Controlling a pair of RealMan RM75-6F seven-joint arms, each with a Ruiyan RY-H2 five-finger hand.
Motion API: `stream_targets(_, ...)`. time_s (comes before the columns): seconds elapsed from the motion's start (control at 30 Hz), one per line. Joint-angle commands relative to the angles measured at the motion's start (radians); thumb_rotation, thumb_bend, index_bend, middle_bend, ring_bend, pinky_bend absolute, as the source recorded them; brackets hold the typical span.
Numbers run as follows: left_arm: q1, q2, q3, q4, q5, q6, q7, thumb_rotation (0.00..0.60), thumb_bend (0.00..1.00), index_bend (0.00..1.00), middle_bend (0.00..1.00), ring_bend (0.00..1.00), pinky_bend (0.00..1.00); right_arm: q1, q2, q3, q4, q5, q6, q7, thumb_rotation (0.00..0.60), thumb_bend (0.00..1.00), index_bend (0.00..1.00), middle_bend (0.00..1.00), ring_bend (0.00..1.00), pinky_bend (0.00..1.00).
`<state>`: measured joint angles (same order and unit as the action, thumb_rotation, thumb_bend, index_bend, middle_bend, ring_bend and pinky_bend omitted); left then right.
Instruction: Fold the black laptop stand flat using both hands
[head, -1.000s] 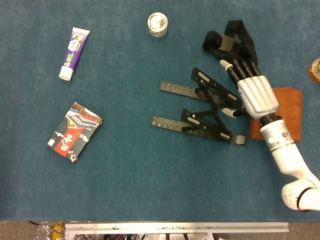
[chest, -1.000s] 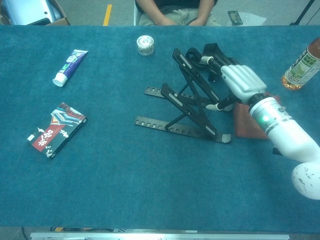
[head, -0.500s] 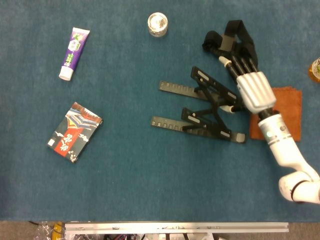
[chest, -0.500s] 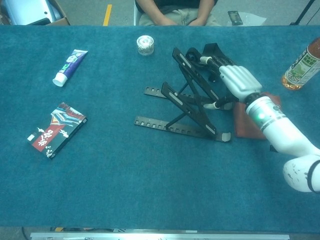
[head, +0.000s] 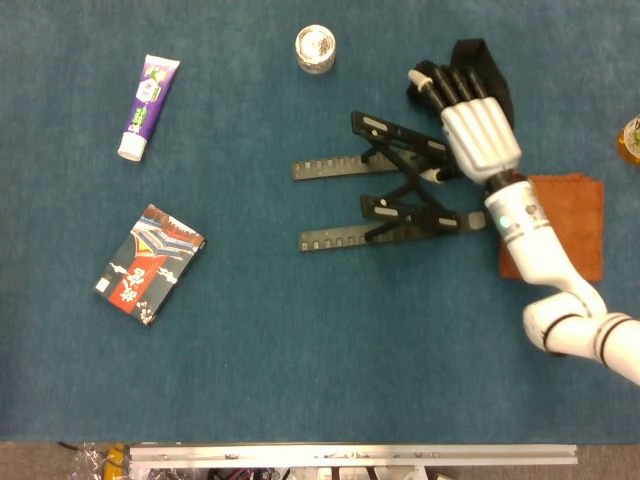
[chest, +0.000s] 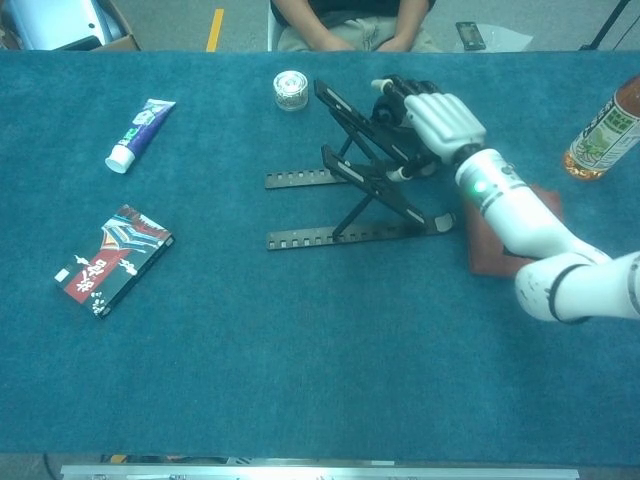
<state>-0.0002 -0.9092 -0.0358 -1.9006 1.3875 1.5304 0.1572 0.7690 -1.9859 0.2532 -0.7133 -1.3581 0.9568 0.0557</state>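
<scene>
The black laptop stand (head: 385, 208) (chest: 345, 192) sits unfolded in the middle of the blue table, its two notched base rails pointing left and its support arms raised. My right hand (head: 478, 130) (chest: 437, 116) grips the raised arms at the stand's right end, with its fingers over the top and its thumb beneath. The left hand shows in neither view.
A toothpaste tube (head: 147, 107) (chest: 138, 133) and a patterned box (head: 150, 264) (chest: 112, 259) lie at the left. A small round jar (head: 315, 47) (chest: 290, 88) stands at the far side. An orange-brown cloth (head: 572, 235) (chest: 500, 252) and a bottle (chest: 603, 128) are at the right.
My right hand has moved away from me and slightly left, dragging the stand with it. The stand's right end swung toward the table's far side, so the rails now lie nearly level.
</scene>
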Motion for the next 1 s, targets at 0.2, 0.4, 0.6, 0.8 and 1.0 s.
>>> stream_targets(0.2, 0.008, 0.004, 0.004, 0.0, 0.006, 0.007, -0.007, 0.6, 0.13, 0.0, 0.0, 0.0, 0.0, -0.036, 0.103, -0.028, -0.173, 0.001, 0.001, -0.017, 0.6, 0.0, 0.0, 0.0, 0.0, 0.0)
stream_targets(0.4, 0.004, 0.002, 0.006, -0.005, 0.019, 0.004, 0.0, 0.6, 0.13, 0.0, 0.0, 0.0, 0.0, -0.102, 0.264, -0.05, -0.43, 0.0, 0.041, -0.031, 0.6, 0.0, 0.0, 0.0, 0.0, 0.0)
stream_targets(0.6, 0.002, 0.002, 0.006, -0.02, 0.029, 0.007, 0.017, 0.6, 0.13, 0.0, 0.0, 0.0, 0.0, -0.151, 0.455, -0.06, -0.72, -0.008, 0.074, -0.037, 0.6, 0.0, 0.0, 0.0, 0.0, 0.0)
stream_targets(0.8, -0.001, 0.003, 0.006, -0.038, 0.035, 0.006, 0.036, 0.6, 0.13, 0.0, 0.0, 0.0, 0.0, -0.177, 0.598, -0.065, -0.917, -0.046, 0.098, 0.014, 0.6, 0.0, 0.0, 0.0, 0.0, 0.0)
stream_targets(1.0, -0.004, 0.003, 0.005, -0.052, 0.036, 0.005, 0.052, 0.6, 0.13, 0.0, 0.0, 0.0, 0.0, -0.173, 0.684, -0.1, -1.025, -0.151, 0.088, 0.17, 0.6, 0.0, 0.0, 0.0, 0.0, 0.0)
